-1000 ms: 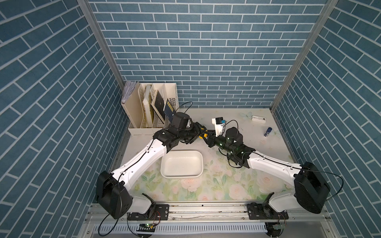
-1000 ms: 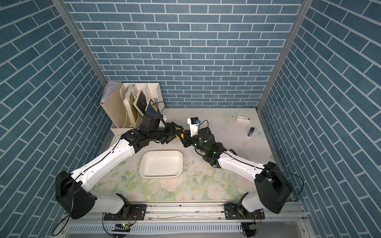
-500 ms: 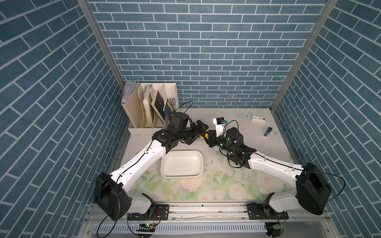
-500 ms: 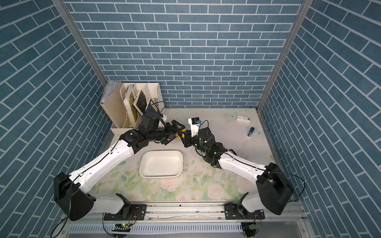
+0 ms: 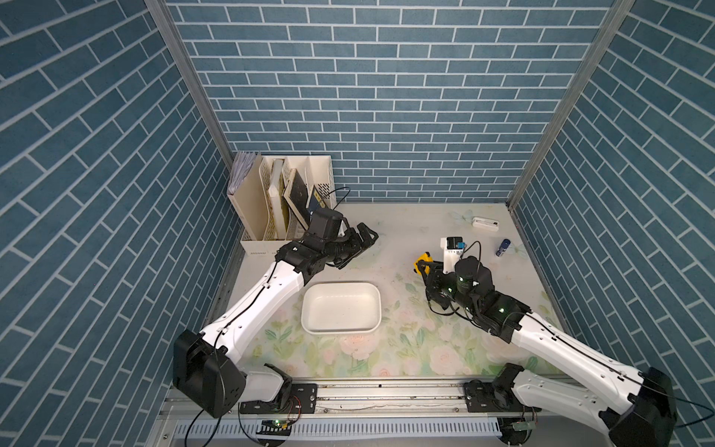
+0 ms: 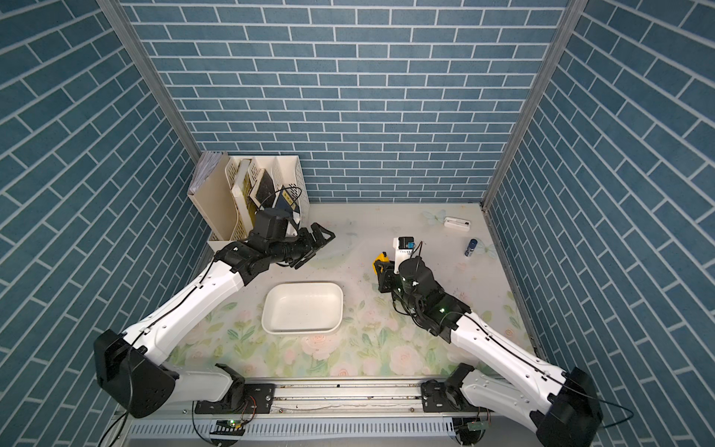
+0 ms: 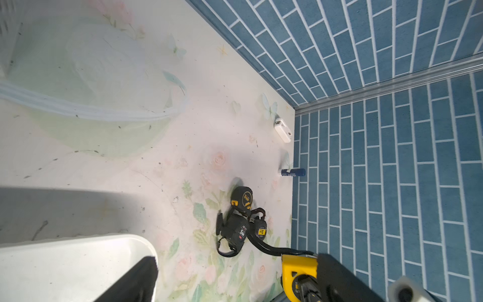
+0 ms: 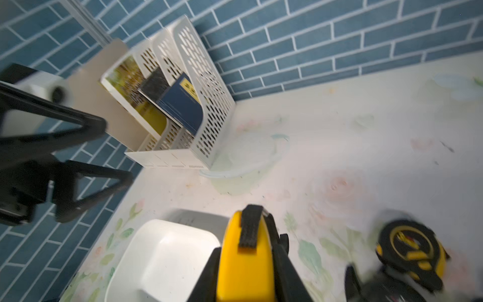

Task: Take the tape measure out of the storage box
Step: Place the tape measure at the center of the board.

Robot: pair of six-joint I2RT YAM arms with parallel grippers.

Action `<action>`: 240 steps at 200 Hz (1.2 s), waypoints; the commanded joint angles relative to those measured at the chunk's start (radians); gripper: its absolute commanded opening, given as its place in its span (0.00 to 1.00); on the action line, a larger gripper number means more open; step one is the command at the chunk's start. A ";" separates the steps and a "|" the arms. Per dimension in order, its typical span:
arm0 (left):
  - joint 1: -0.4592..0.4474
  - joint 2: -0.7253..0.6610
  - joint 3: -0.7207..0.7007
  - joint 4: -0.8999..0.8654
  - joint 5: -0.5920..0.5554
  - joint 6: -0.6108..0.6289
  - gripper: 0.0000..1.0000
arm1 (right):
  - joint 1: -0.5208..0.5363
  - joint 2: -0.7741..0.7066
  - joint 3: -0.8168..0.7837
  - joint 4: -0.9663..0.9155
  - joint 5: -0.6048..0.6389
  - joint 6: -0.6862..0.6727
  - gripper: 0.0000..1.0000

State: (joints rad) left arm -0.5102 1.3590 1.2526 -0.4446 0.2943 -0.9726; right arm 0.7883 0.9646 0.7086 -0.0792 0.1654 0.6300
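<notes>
Looking down in both top views, the storage box (image 5: 340,309) sits empty in the middle of the floral mat (image 5: 406,348). The tape measure (image 5: 424,256) is out of it. Its yellow case is clamped in the right gripper (image 5: 423,267), up off the mat, to the box's right and well clear of the rim. The left gripper (image 5: 363,240) hangs behind the box, jaws spread wide, holding nothing.

Clutter count:
- one cream file organizer (image 5: 271,201), right behind the left wrist
- one small white gadget (image 5: 485,223) and one blue tube (image 5: 503,247), over by the right wall

Left wrist view: the wide-apart fingers (image 7: 136,279) frame a patch of the mat. Past them a clump of black-and-yellow tape measures (image 7: 241,197) lies on the mat between the box and the wall. I count three, all touching. I can't pick them out from above because the right arm covers that spot. The yellow one (image 7: 298,272) peeks in beside one finger. There's also a pale print on the mat.

Right wrist view: the yellow case (image 8: 245,261) fills the gap between the jaws, pinched on its flat sides, with the box (image 8: 162,261) beyond it. The left gripper's open fingers (image 8: 94,125) show in front of the organizer (image 8: 203,104). One of the black-and-yellow tapes (image 8: 410,245) is clear enough, the rest are blur.
</notes>
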 commanded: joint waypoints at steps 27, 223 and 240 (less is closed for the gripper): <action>0.006 0.014 0.006 -0.043 -0.039 0.060 1.00 | -0.050 -0.132 -0.149 -0.174 -0.152 0.239 0.00; 0.004 -0.005 -0.044 -0.056 -0.095 0.078 0.99 | -0.273 0.004 -0.380 -0.150 -0.500 0.325 0.00; 0.004 -0.006 -0.050 -0.048 -0.090 0.076 0.99 | -0.278 0.011 -0.383 -0.157 -0.492 0.329 0.00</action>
State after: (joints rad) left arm -0.5087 1.3674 1.2163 -0.4995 0.2035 -0.9073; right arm 0.5198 0.9668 0.3408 -0.2459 -0.3340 0.9634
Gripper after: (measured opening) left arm 0.994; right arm 0.298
